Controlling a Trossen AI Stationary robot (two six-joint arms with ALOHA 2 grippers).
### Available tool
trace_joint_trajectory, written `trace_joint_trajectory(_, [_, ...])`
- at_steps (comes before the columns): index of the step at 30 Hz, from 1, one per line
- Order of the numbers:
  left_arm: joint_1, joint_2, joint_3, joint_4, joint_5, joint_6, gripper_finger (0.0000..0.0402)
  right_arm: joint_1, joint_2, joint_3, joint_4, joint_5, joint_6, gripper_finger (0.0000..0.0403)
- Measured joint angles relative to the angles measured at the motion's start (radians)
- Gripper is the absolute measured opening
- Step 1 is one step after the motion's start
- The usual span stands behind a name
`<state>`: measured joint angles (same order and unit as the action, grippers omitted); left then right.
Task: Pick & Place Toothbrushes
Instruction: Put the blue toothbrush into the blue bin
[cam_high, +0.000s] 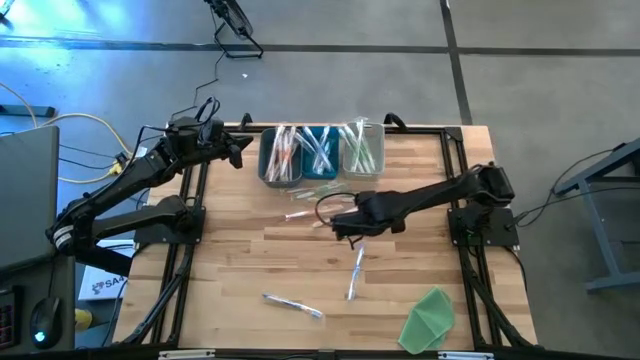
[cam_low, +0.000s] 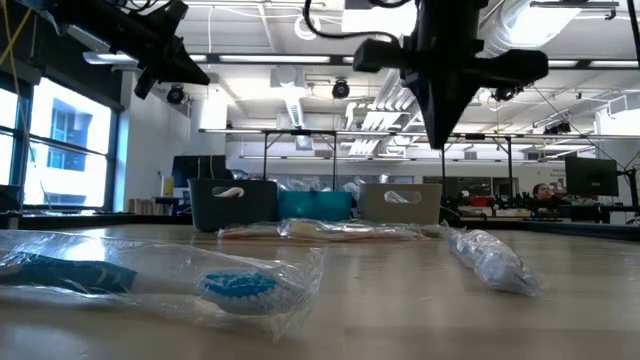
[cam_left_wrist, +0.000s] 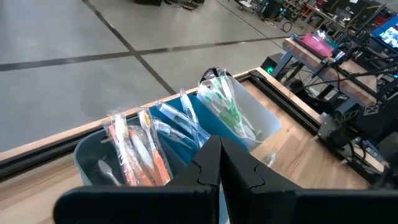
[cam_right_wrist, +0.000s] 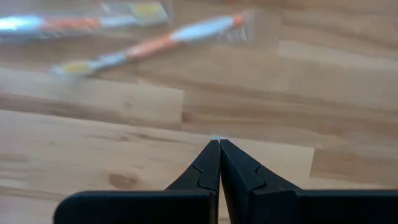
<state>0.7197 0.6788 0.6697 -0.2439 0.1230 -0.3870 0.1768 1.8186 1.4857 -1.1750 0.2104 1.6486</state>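
Observation:
Three bins stand in a row near the table's far edge. The grey bin (cam_high: 282, 156) holds pink/orange toothbrushes (cam_left_wrist: 140, 152), the blue bin (cam_high: 320, 152) blue ones (cam_left_wrist: 177, 124), and the pale bin (cam_high: 362, 148) green ones (cam_left_wrist: 229, 112). Wrapped toothbrushes lie loose on the wood: two orange ones (cam_high: 300, 205) (cam_right_wrist: 146, 46), one at mid-table (cam_high: 355, 272) and a blue one near the front (cam_high: 293, 304) (cam_low: 150, 282). My right gripper (cam_high: 338, 228) (cam_right_wrist: 219, 142) is shut and empty, hanging above bare wood just near of the orange pair. My left gripper (cam_high: 243, 150) (cam_left_wrist: 220, 138) is shut and empty, raised left of the grey bin.
A folded green cloth (cam_high: 430, 320) lies at the table's near right corner. Black frame rails (cam_high: 190, 230) run along the left and right sides of the table. The loose orange toothbrushes lie between the bins and the near toothbrushes.

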Motion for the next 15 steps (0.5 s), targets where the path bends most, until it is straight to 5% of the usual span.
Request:
trace_joint_trajectory(5, [0.000,0.000,0.000,0.000,0.000,0.000,0.0000,0.000,0.056,0.000,-0.003,-0.077,-0.019,0.0021])
trace_joint_trajectory(15, [0.000,0.000,0.000,-0.004,0.000,0.000,0.0000,0.012,0.116,0.001,0.014,-0.176,0.023,0.0137])
